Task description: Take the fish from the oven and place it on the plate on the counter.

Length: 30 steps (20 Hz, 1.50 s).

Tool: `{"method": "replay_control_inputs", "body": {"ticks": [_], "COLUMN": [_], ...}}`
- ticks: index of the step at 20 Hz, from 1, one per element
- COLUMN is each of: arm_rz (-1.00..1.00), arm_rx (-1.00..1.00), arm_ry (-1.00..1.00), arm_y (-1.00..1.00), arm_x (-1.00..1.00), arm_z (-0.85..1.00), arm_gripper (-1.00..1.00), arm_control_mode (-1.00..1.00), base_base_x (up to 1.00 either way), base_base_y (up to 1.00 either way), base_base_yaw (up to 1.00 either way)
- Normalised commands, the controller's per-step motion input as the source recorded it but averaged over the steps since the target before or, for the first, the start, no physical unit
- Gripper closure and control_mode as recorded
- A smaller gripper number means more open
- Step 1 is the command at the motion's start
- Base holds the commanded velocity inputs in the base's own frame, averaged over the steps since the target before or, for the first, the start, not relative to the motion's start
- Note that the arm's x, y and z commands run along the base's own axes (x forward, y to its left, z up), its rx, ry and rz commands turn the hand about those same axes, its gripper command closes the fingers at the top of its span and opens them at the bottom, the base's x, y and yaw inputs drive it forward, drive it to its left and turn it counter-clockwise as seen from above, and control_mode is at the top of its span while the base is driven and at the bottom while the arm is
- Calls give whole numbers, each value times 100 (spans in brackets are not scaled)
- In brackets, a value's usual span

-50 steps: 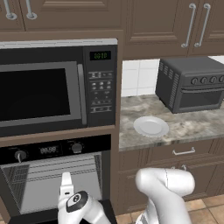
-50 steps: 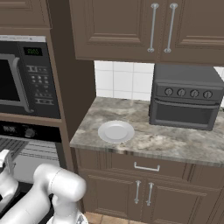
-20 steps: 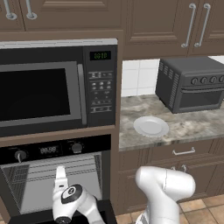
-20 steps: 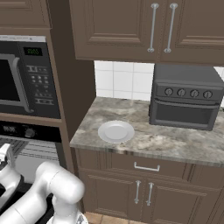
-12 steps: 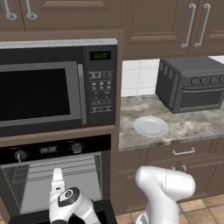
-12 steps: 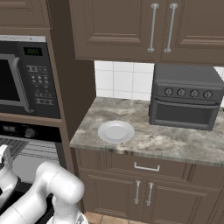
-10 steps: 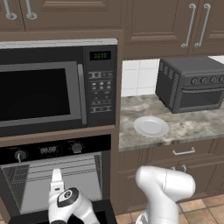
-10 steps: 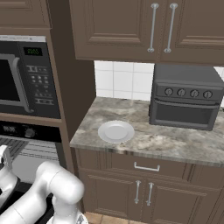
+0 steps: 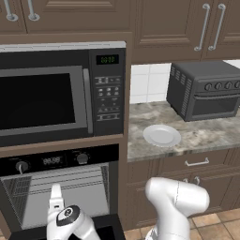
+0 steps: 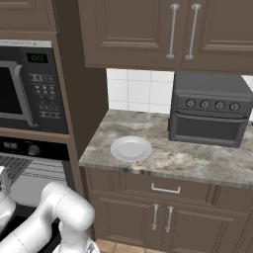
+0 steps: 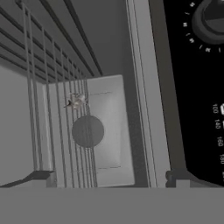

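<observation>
Now the hand [image 11: 109, 177] is standing wide open and gripping nothing, pointing into the oven [image 9: 61, 192], whose door is hanging open. Its fingertips [image 11: 41, 176] are showing at six o'clock in the hand view. Beyond them, at about eleven o'clock, the fish [image 11: 76, 102] is lying on a wire rack [image 11: 65, 127], well apart from the hand. Over on the bench [image 10: 197, 158], the plate [image 10: 131, 148] is sitting bare.

The white arm is rising from the base, bending at its bulky elbow and reaching low toward the left. The gripper [image 11: 108, 177] is pointing forward with its two dark fingertips [image 11: 41, 176] standing wide apart, and nothing is sitting between them.
</observation>
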Motion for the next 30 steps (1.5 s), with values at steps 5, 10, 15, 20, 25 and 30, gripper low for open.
{"method": "replay_control_inputs", "body": {"ticks": [5,10,15,20,25,30], "arm_rz": [0,0,0,0,0,0], "arm_rx": [-2,0,0,0,-1,0], "arm_ry": [1,2,8,0,0,0], "arm_y": [26,23,22,1,0,-1], "arm_x": [-8,-6,-2,0,10,7], "arm_z": [-29,-33,-69,-24,-24,-27], "arm_gripper": [-100,-100,-100,-100,-100,-100], "arm_control_mode": [-100,-100,-100,-100,-100,-100], "base_base_x": [0,0,0,0,0,0], "base_base_y": [0,0,0,0,0,0], "base_base_yaw": [0,0,0,0,0,0]}}
